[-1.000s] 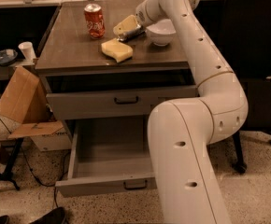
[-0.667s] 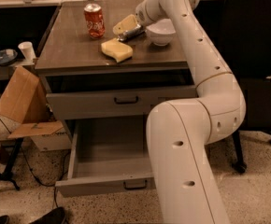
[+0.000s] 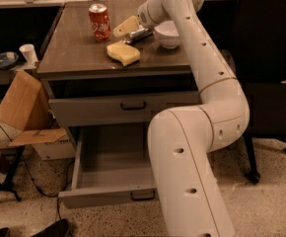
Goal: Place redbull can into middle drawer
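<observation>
The redbull can [image 3: 140, 33] is a slim silvery can lying on its side on the brown table top, just left of the white bowl [image 3: 167, 33]. My gripper [image 3: 129, 28] reaches down from the white arm and sits right at the can, its yellowish end over the can's left part. The middle drawer [image 3: 103, 194] is the lower drawer front, pulled out and open below the table, with nothing showing inside it. The upper drawer front [image 3: 128, 108] is partly open.
A red-orange soda can [image 3: 99, 21] stands upright left of the gripper. A yellow sponge [image 3: 123, 53] lies near the table's front. My white arm [image 3: 192, 147] covers the drawers' right side. A cardboard box [image 3: 22, 107] is on the left and a black chair [image 3: 271, 83] on the right.
The gripper has shifted slightly left over the silvery can. The soda can, sponge, bowl and drawers have not moved.
</observation>
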Available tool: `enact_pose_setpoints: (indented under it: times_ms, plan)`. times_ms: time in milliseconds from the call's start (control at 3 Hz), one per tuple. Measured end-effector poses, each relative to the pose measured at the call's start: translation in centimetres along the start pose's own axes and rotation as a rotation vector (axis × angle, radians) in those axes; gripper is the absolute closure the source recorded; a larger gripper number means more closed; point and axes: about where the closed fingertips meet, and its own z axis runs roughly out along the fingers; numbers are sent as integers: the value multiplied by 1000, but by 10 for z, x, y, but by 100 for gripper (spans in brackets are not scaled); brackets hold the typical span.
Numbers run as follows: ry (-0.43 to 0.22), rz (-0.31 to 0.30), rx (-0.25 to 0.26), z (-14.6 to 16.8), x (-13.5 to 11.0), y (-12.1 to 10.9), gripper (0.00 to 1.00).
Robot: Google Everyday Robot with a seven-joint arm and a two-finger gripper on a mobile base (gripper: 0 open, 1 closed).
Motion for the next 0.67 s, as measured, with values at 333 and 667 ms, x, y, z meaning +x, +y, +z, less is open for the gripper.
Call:
enact_pose_setpoints:
  times_ms: [333, 667]
  plan:
    - [12, 3, 12, 3, 2, -1, 0]
    - [21, 5, 47, 3, 1, -8, 0]
